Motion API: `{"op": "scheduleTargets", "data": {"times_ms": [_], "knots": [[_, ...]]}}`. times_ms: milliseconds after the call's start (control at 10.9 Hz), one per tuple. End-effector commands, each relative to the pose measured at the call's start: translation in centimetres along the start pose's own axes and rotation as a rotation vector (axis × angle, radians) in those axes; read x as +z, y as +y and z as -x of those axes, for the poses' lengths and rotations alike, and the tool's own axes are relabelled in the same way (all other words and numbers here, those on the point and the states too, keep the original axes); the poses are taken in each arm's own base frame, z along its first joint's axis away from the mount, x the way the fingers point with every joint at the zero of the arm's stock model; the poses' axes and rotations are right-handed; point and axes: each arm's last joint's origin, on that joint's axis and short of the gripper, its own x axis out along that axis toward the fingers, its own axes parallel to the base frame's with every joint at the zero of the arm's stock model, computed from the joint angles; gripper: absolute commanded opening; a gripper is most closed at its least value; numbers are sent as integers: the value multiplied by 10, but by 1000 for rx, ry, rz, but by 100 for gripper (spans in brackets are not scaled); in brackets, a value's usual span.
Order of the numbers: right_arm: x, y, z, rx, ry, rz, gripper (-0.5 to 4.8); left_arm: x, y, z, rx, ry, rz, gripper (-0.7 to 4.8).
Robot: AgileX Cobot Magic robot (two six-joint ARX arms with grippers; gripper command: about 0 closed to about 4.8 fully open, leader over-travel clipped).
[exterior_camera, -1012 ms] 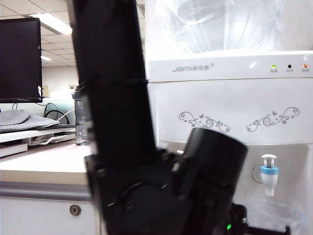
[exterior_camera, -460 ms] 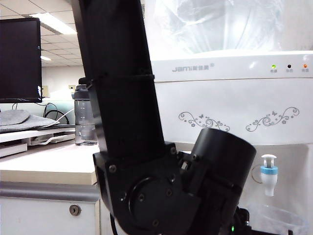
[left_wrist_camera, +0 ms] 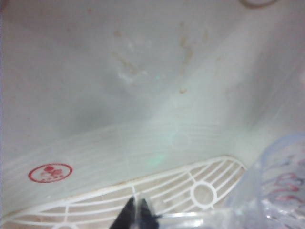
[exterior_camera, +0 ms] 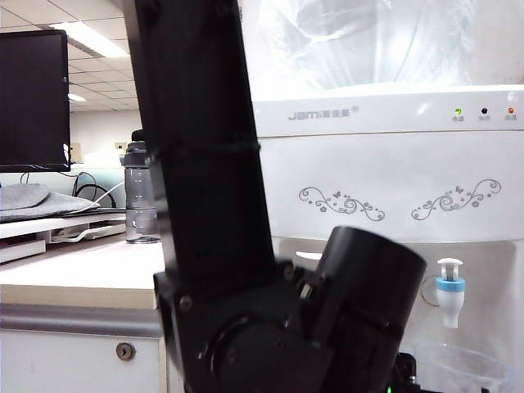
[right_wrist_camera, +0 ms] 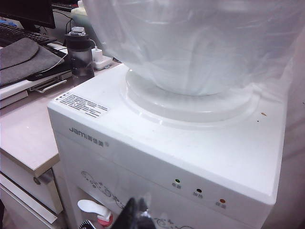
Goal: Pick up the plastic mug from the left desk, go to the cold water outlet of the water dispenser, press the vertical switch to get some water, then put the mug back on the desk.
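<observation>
The clear dimpled plastic mug (left_wrist_camera: pixel 281 186) hangs over the white drip grille (left_wrist_camera: pixel 200 191) inside the water dispenser's recess. My left gripper (left_wrist_camera: pixel 136 213) is shut on its thin clear handle (left_wrist_camera: pixel 190 217). In the exterior view the mug's rim (exterior_camera: pixel 458 360) sits below the cold water outlet (exterior_camera: pixel 450 299), a white tap with a blue collar. Its stubby vertical switch (exterior_camera: pixel 450 265) stands untouched on top. The left arm (exterior_camera: pixel 213 205) fills the foreground and hides its gripper there. My right gripper (right_wrist_camera: pixel 138 210) is shut and empty, high in front of the water dispenser (right_wrist_camera: pixel 190 157).
The left desk (exterior_camera: pixel 74 278) carries a smoky-grey bottle (exterior_camera: pixel 141 196) and a dark monitor (exterior_camera: pixel 33 98). A red-collared tap with a long lever (right_wrist_camera: pixel 95 210) sits under the dispenser's front. The clear jug (right_wrist_camera: pixel 190 43) stands on top.
The left arm's black link has shifted a little to the right, uncovering the bottle on the desk. The mug stays under the blue tap.
</observation>
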Motion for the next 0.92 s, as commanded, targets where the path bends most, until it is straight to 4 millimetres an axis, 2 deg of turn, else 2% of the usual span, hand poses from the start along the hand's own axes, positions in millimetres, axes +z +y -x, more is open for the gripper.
{"op": "scheduleTargets", "data": {"times_ms": [92,920], "knots": [[2,0,1,2,-15,-7,-1,1,-1,-1,-10,-26,30,-7],[2,0,1,17,-12,-6,-1,12,-9,-12,46,-45,65,-7]]}}
